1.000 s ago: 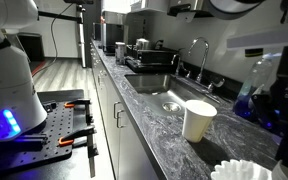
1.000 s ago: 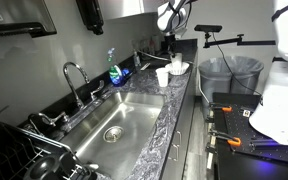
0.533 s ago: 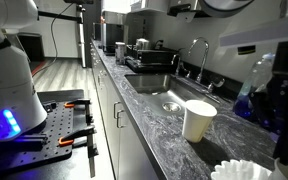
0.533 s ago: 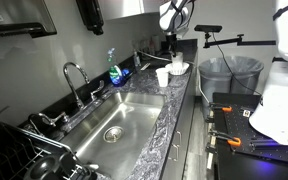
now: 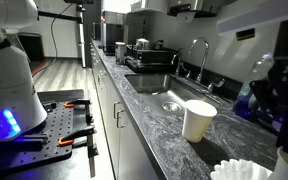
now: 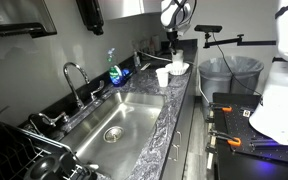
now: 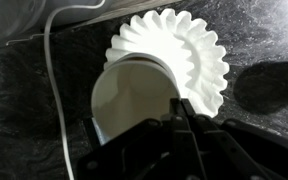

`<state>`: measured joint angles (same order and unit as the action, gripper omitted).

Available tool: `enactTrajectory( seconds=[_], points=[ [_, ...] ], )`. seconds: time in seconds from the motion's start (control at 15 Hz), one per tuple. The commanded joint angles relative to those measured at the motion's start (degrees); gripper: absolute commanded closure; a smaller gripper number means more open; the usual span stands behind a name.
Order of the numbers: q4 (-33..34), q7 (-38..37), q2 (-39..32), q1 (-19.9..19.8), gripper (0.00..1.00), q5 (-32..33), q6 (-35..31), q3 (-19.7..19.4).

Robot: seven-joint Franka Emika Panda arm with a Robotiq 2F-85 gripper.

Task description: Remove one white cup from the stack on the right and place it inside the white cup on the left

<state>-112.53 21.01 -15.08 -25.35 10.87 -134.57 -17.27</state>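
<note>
In the wrist view my gripper (image 7: 180,108) is shut on the rim of a white cup (image 7: 132,100), seen from above with its inside showing. Beneath it lies a stack of white fluted coffee filters (image 7: 179,45) on the dark counter. In both exterior views a single white cup (image 5: 198,120) (image 6: 162,76) stands upright on the counter beside the fluted stack (image 5: 242,172) (image 6: 180,68). The gripper (image 5: 280,115) (image 6: 173,42) hangs above the stack. The held cup shows in the second exterior view.
A steel sink (image 5: 172,100) (image 6: 119,122) with a tap (image 5: 200,52) (image 6: 74,78) is set into the dark stone counter (image 5: 154,135). A blue soap bottle (image 6: 114,70) stands behind the sink, and pots (image 5: 142,48) at the counter's far end. A white cable (image 7: 52,90) crosses the wrist view.
My gripper has risen a little above the fluted stack with the cup in it. The single cup on the counter has not moved.
</note>
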Motion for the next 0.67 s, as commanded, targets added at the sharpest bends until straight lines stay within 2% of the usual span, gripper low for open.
enactTrajectory(
  seconds=[0.0, 0.6],
  points=[
    [-3.0, -0.1, 4.1, 0.6, 0.99, 0.0, -2.3, -0.7],
    [-5.6, 0.0, 10.1, 0.8, 0.99, 0.6, -6.1, -2.0]
  ],
)
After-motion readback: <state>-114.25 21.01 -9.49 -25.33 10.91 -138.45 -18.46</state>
